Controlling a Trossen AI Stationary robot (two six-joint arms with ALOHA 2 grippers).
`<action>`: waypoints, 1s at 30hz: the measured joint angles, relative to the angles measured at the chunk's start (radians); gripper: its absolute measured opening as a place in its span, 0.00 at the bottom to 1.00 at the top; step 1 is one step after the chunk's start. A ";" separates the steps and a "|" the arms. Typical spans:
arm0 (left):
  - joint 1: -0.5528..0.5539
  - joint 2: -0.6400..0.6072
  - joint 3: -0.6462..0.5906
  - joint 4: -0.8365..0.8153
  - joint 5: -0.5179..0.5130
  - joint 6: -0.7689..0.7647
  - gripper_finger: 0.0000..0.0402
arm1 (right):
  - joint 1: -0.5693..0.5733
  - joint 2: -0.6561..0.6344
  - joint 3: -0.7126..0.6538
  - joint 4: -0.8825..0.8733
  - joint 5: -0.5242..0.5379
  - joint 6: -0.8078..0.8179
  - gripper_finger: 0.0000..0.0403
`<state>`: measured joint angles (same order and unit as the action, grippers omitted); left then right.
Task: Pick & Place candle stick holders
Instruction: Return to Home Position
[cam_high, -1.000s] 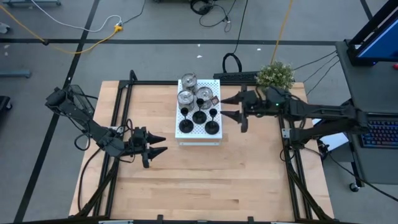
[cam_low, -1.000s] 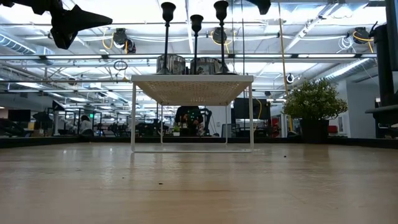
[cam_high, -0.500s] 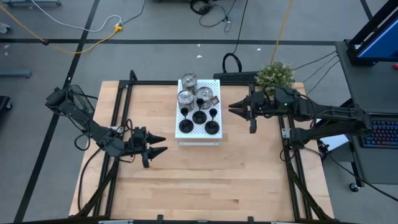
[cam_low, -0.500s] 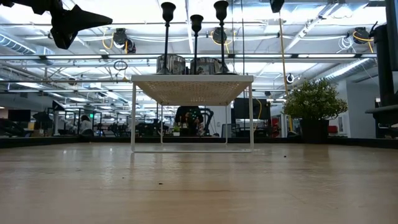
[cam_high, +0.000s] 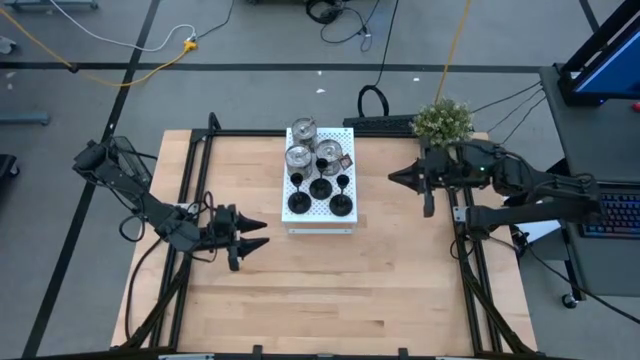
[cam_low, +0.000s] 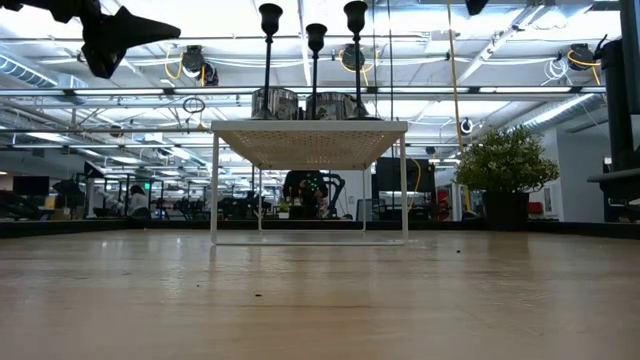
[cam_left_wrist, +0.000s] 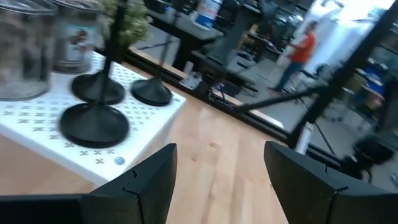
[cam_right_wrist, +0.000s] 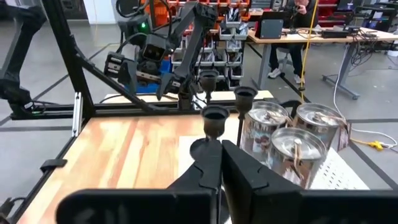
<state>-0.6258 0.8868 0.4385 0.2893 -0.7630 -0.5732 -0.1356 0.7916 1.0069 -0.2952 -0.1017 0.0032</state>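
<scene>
Candle stick holders (cam_high: 320, 188): all six standing on the white shelf (cam_high: 322, 224). Right gripper (cam_high: 395, 177): fingers pressed together, empty, hanging beside it. Left gripper (cam_high: 260, 234): spread, empty. I am judging homing underway; next, parking both arms clear.

A raised shelf (cam_high: 322, 226) stands on the surface (cam_high: 330, 290), midway across and toward the far edge. On it, three squat candle stick holders (cam_high: 298, 157) sit at the back and three stemmed candle stick holders (cam_high: 320, 188) stand in front of them. A plant (cam_high: 443, 120) stands at the far right corner. The left gripper (cam_high: 262, 233) hangs left of the shelf and nearer; the right gripper (cam_high: 393, 177) hangs right of the shelf, apart from it.
</scene>
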 joint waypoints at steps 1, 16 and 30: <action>0.000 -0.004 0.000 -0.001 0.019 0.012 0.62 | 0.000 -0.013 0.000 -0.014 0.000 -0.001 0.02; 0.039 -0.256 0.001 -0.214 0.092 0.186 0.62 | 0.000 -0.162 0.000 -0.246 0.000 -0.002 0.02; 0.038 -0.453 -0.021 -0.426 0.108 0.205 0.62 | 0.000 -0.256 -0.032 -0.282 -0.004 0.047 0.02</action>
<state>-0.5875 0.4340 0.4173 -0.1363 -0.6550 -0.3684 -0.1356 0.5352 0.9753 -0.5772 -0.1055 0.0497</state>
